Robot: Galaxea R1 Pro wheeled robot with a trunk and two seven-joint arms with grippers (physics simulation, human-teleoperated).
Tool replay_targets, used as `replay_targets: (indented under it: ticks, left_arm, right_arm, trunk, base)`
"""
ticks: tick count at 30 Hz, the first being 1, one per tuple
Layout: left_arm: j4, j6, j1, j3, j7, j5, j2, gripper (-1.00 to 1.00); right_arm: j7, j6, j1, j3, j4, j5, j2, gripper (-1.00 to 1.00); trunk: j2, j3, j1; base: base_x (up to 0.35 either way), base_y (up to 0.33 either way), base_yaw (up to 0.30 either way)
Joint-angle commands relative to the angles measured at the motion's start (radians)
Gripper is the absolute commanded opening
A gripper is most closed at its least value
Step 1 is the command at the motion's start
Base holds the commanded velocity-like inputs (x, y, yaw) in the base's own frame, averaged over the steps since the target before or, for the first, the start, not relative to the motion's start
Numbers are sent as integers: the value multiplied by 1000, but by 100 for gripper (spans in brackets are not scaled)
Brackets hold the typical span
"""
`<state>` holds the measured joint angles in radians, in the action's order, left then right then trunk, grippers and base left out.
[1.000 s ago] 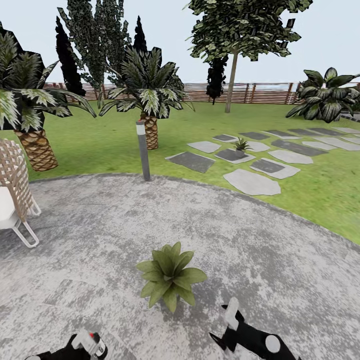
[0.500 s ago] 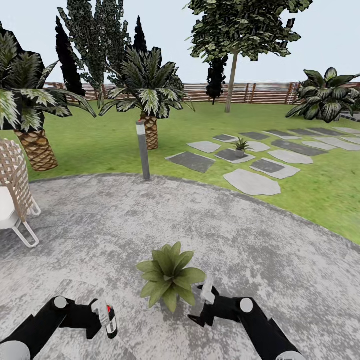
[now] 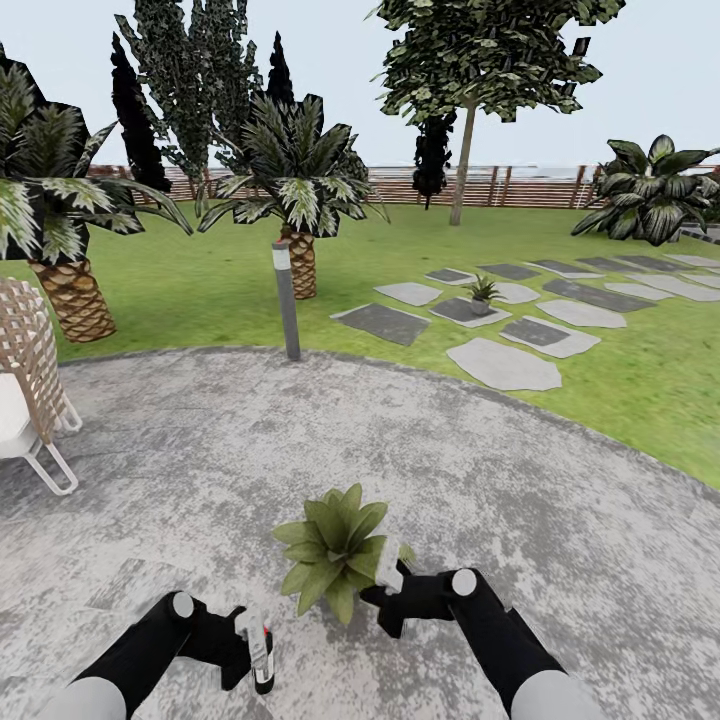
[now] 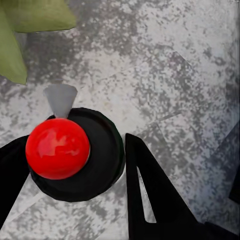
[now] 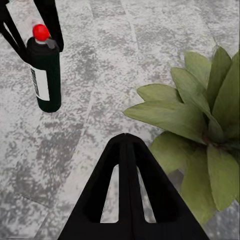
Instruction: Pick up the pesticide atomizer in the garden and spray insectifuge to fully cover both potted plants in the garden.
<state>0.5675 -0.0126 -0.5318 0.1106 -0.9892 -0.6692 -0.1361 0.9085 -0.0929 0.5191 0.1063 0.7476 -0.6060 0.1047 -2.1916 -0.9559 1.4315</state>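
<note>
At the far left of the head view a wicker chair (image 3: pixel 22 390) is seen at the patio (image 3: pixel 560 520) edge, with palms behind it on the lawn (image 3: pixel 200 280). Low down, the left gripper (image 3: pixel 252 652) is clenched on the pesticide atomizer (image 3: pixel 259 650), which is held upright just above the paving; in the left wrist view its red cap (image 4: pixel 57 148) and pale nozzle (image 4: pixel 60 99) are seen from above, the black fingers (image 4: pixel 150 195) pressed against the bottle's sides. The nozzle is pointed toward the near potted plant (image 3: pixel 340 550), which stands on the patio between the two arms, just beside the bottle.

To the right of that plant the right gripper (image 3: pixel 388 592) is found close against the leaves; its fingers are seen pressed together with nothing between them in the right wrist view, where the bottle (image 5: pixel 44 75) and the plant (image 5: pixel 200 125) are also shown.

Farther right and well away, the second potted plant (image 3: pixel 481 293) is seen among the stepping stones (image 3: pixel 505 365) on the lawn, before the fence (image 3: pixel 520 186).

The pickup is judged complete, and the spraying of the near plant is the step in hand. For the next move, the nozzle is to be kept aimed over the rosette and the spray worked until the leaves are fully covered; afterwards the far plant must be approached.
</note>
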Motion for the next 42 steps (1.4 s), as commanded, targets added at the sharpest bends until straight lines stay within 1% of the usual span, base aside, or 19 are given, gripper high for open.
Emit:
replay_targets:
  ticks: [1,3,4,6,8,12,15,19,22,31,37,39,42]
  left_arm:
    - [2,-1,0,3,-2,-4,4,-100]
    - [2,-1,0,3,-2,-4,9,-100]
    - [2,-1,0,3,-2,-4,12,-100]
    - [3,-1,0,4,-2,-5,21,-100]
    - [4,-1,0,10,-8,-6,32,-100]
    - [7,0,-1,47,-42,-8,44,-100]
    - [7,0,-9,57,-52,-9,58,-100]
    - [6,1,-25,59,-56,-6,69,-100]
    - [6,2,-29,60,-56,-6,92,-100]
    - [6,1,-31,60,-57,-3,118,-100]
    - [6,0,-31,60,-57,-4,151,-100]
    - [6,1,-31,60,-57,1,167,-100]
    - [6,-1,-31,60,-57,4,177,-100]
  right_arm:
    - [2,-9,1,21,1,-11,2,-100]
    - [2,-9,1,64,2,-11,4,-100]
    - [2,-9,1,78,2,-11,5,-100]
    - [1,-8,1,94,2,-11,6,-100]
    - [1,-8,1,101,2,-10,8,-100]
    - [2,-8,1,105,3,-9,10,-100]
    - [2,-8,1,105,3,-9,13,-100]
    - [3,-8,1,105,3,-9,15,-100]
    - [3,-8,1,105,3,-9,17,-100]
    - [3,-9,1,105,4,-9,22,-100]
    - [2,-10,1,105,4,-9,23,-100]
    - [1,-10,1,105,4,-9,23,-100]
    - [1,-10,1,105,4,-9,23,-100]
  trunk:
    - [0,-1,0]
    - [0,-1,0]
    - [0,-1,0]
    - [0,-1,0]
    - [0,-1,0]
    - [0,-1,0]
    - [0,-1,0]
    - [0,-1,0]
    - [0,-1,0]
    - [0,-1,0]
    - [0,-1,0]
    - [0,-1,0]
    - [0,-1,0]
  base:
    - [0,0,0]
    - [0,0,0]
    - [0,0,0]
    - [0,0,0]
    - [0,0,0]
    - [0,0,0]
    - [0,0,0]
    - [0,0,0]
    - [0,0,0]
    - [0,0,0]
    - [0,0,0]
    - [0,0,0]
    - [0,0,0]
